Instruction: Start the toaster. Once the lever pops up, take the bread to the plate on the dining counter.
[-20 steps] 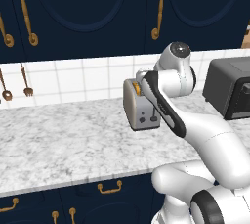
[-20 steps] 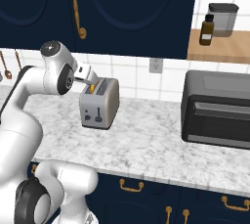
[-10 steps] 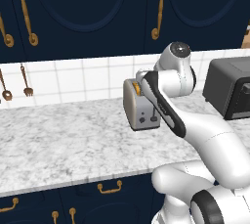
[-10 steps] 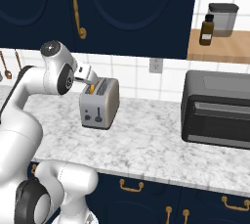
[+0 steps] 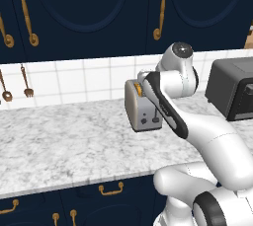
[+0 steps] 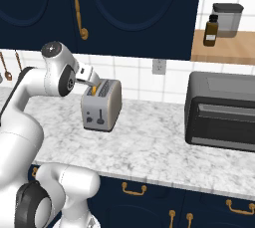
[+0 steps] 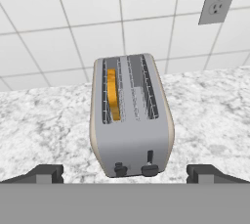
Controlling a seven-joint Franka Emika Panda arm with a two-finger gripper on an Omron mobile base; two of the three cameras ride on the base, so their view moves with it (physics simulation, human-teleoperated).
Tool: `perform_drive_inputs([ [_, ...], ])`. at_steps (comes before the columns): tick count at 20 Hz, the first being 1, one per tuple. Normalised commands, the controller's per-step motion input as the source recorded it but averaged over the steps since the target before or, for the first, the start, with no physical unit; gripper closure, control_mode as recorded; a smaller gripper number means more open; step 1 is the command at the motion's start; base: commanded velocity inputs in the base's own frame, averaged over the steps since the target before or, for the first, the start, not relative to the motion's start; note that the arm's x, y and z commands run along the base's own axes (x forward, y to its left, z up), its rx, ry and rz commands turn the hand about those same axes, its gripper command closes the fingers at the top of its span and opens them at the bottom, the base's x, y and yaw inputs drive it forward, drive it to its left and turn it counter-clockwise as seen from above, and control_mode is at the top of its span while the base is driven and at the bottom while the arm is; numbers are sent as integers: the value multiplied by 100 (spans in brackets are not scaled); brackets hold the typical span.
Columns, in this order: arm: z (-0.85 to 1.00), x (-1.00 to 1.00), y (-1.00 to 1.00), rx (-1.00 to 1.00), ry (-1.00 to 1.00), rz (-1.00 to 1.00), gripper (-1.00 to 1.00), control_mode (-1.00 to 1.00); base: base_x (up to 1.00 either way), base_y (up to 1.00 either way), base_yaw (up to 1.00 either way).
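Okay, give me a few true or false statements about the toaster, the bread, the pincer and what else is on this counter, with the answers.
1. The bread sits in one slot of the toaster. True.
2. The pincer is shut on the bread. False: its fingers stand wide apart, above the toaster, holding nothing.
3. Both toaster slots hold bread. False: the second slot is empty.
4. A black toaster oven stands on the same counter as the toaster. True.
5. The toaster lies tipped on its side. False: it stands upright, slots facing up.
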Motion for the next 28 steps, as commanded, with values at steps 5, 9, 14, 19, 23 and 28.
perform_drive_inputs([
  [5, 0, 0, 0, 0, 0, 0, -100, -100, 0, 0, 0],
  [9, 0, 0, 0, 0, 0, 0, -100, -100, 0, 0, 0],
  [14, 0, 0, 0, 0, 0, 0, -100, -100, 0, 0, 0],
  [19, 0, 0, 0, 0, 0, 0, -100, -100, 0, 0, 0],
  [23, 0, 0, 0, 0, 0, 0, -100, -100, 0, 0, 0],
  [28, 0, 0, 0, 0, 0, 0, -100, -100, 0, 0, 0],
])
